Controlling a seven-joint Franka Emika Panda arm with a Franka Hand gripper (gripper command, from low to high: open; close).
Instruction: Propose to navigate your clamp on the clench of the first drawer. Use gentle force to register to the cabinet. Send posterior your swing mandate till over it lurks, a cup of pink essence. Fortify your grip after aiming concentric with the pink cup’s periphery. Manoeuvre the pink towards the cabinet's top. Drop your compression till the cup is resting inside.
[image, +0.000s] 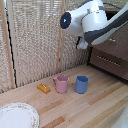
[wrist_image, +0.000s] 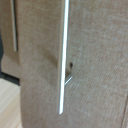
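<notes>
The pink cup (image: 61, 84) and blue mug (image: 81, 84) stand side by side on the wooden table (image: 95, 105), contents unseen. The arm hides the clamp, so its spread cannot be told; the wrist view fills with a silver bar handle (wrist_image: 63, 55), probably the first drawer's, at the cabinet (image: 112, 52) toward two o'clock.

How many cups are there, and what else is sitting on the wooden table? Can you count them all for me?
Cups: 2, a pale pink mug and a blue mug
Plates: 1, a white round plate with a patterned rim
Small orange-yellow blocks: 1
Total: 4 things on the light wooden table
</notes>
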